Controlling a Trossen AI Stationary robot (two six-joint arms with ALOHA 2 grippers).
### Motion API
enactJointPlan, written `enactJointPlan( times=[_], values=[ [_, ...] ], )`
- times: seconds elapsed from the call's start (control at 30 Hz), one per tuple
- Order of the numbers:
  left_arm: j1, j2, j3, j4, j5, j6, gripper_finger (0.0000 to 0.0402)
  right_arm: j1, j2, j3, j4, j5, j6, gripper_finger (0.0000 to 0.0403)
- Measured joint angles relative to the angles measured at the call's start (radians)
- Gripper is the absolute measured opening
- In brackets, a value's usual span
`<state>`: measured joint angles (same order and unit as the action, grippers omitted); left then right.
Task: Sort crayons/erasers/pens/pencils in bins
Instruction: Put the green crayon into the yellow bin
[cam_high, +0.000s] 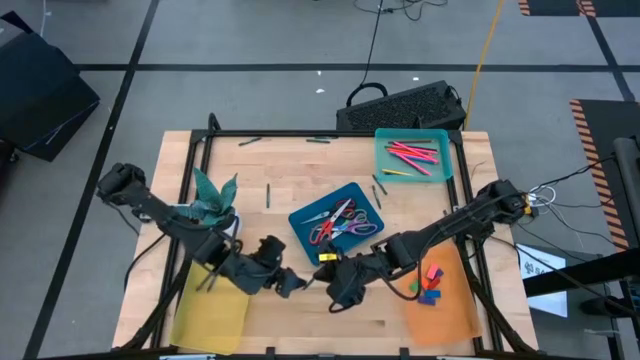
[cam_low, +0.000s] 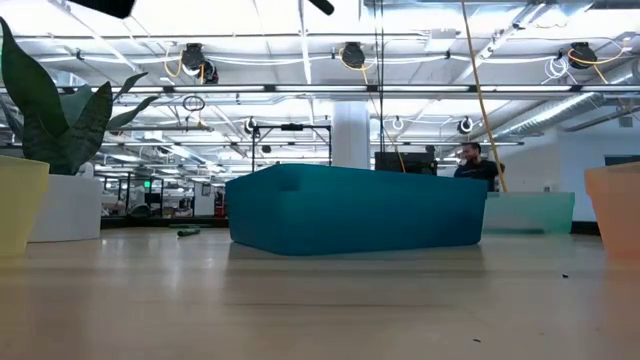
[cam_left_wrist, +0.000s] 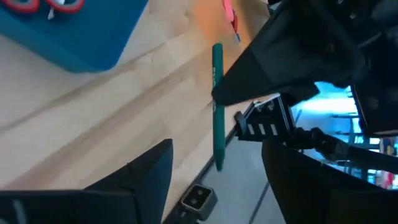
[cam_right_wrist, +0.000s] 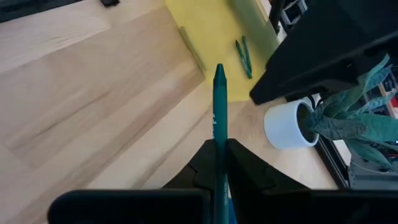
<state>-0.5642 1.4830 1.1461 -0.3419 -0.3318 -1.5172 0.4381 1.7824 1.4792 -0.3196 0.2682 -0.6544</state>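
Note:
A green crayon (cam_right_wrist: 218, 106) with a pointed tip is held over the wood table's near middle by my right gripper (cam_high: 332, 284), which is shut on it. My left gripper (cam_high: 296, 283) faces it from the table's left. It is open, and its fingers (cam_left_wrist: 146, 180) stand on either side of the crayon's free end (cam_left_wrist: 217, 149) without touching it. The bins are a yellow one (cam_high: 210, 315), a dark blue one (cam_high: 345, 190), a teal one (cam_high: 385, 160) and an orange one (cam_high: 445, 320) holding erasers (cam_high: 430, 287). Only small parts of the grippers show in the low view, at its top edge. My right gripper pinches the crayon's rear part (cam_right_wrist: 219, 152) between its two fingers (cam_right_wrist: 252, 168). The fingers come from the table's right and lie along the crayon, so its pointed end sticks out past the fingertips toward the yellow bin. The crayon is lifted clear of the table.
Scissors (cam_high: 338, 222) lie in the dark blue bin and red and pink pens (cam_high: 412, 155) in the teal bin. A plant in a white pot (cam_high: 215, 200) stands by the yellow bin, which holds green sticks (cam_right_wrist: 244, 56). Loose sticks (cam_high: 267, 193) lie on the far half of the table.

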Motion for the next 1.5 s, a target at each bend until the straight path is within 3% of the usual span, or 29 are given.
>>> enactJointPlan(
  times=[0.37, 0.57, 0.97, 1.13, 1.27, 1.5],
  values=[
    [0.072, 0.060, 0.001, 0.107, 0.131, 0.089, 0.0200, -0.005, 0.000, 0.000, 0.016, 0.058, -0.012, 0.0016],
    [0.086, 0.089, -0.001, 0.105, 0.146, 0.106, 0.0171, -0.005, -0.005, 0.000, 0.035, 0.074, -0.021, 0.0016],
    [0.095, 0.088, -0.001, 0.153, 0.165, 0.191, 0.0030, 0.003, -0.006, 0.000, 0.030, 0.066, -0.076, 0.0016],
    [0.105, 0.088, -0.001, 0.153, 0.190, 0.196, 0.0021, 0.001, -0.007, 0.000, 0.031, 0.018, -0.077, 0.0024],
    [0.104, 0.089, -0.001, 0.151, 0.195, 0.204, 0.0021, 0.004, -0.007, 0.000, 0.032, 0.001, -0.071, 0.0054],
    [0.102, 0.088, 0.053, 0.062, 0.167, 0.225, 0.0021, 0.047, -0.074, -0.001, 0.020, -0.009, 0.048, 0.0159]
  ],
)
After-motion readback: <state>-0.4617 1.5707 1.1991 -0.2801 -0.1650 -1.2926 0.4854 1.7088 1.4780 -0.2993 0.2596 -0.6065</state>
